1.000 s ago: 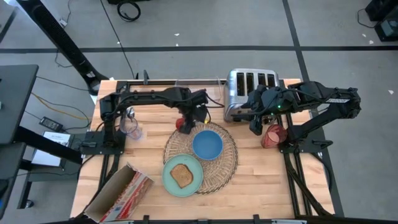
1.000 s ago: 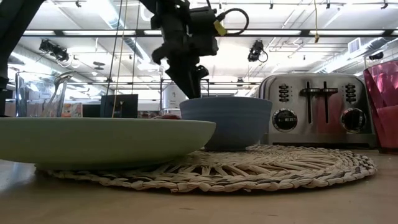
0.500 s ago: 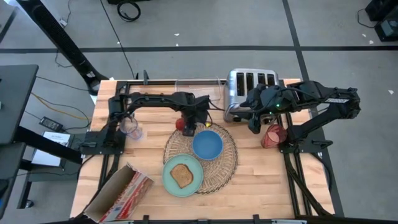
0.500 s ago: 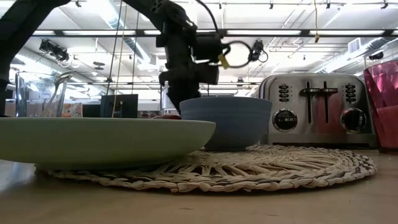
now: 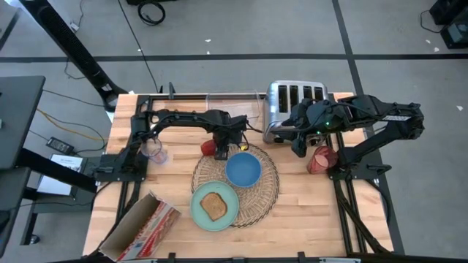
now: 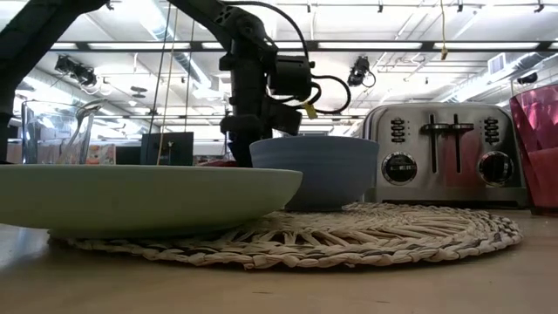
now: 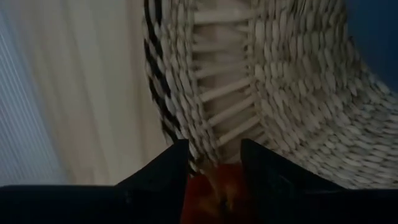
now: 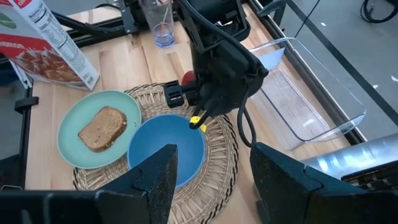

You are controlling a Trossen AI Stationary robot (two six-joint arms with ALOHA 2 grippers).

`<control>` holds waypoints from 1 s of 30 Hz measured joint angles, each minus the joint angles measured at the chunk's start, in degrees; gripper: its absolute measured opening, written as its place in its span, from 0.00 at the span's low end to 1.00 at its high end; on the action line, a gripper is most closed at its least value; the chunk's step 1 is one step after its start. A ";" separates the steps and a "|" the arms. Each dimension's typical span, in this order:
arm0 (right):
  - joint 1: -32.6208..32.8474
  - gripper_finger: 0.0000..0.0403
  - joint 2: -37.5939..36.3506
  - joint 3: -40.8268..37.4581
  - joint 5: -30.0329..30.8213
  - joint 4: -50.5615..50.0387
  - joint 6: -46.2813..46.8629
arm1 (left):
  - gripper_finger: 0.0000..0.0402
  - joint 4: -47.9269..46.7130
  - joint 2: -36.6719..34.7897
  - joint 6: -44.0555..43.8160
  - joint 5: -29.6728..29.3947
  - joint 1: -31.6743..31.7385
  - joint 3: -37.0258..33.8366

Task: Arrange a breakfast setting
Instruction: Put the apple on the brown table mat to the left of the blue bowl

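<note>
Apple (image 7: 214, 193) sits beside the left gripper (image 7: 214, 163) fingers; round, smooth, probably slippery, so squeeze its middle. Right gripper (image 8: 211, 177) hangs open.

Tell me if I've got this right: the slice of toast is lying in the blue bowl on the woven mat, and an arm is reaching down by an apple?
Not quite. The toast lies on the green plate, not in the blue bowl, which is empty. The high view shows it. The rest holds: both dishes sit on the woven mat, and the left gripper is down at the apple.
</note>
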 joint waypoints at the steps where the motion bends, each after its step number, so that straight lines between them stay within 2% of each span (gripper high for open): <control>1: 0.02 0.52 0.00 0.00 -0.02 0.00 -0.08 | 0.37 -0.50 0.00 -0.95 -0.08 -0.01 0.00; 10: 0.00 0.52 0.00 0.00 -0.04 0.00 -1.79 | 0.29 -5.37 0.00 -7.05 -0.05 0.04 0.00; 19: 0.00 0.52 0.00 0.00 -0.04 -0.02 -3.17 | 0.04 -5.40 -0.03 -8.54 -0.04 0.04 0.00; 24: 0.00 0.52 0.00 0.00 -0.04 -0.09 -3.64 | 0.05 -5.91 -0.85 -9.78 -0.02 0.09 0.00; 30: 0.00 0.52 0.00 0.00 -0.07 -0.17 -5.12 | 0.04 -6.71 -5.90 -12.45 0.03 0.09 0.01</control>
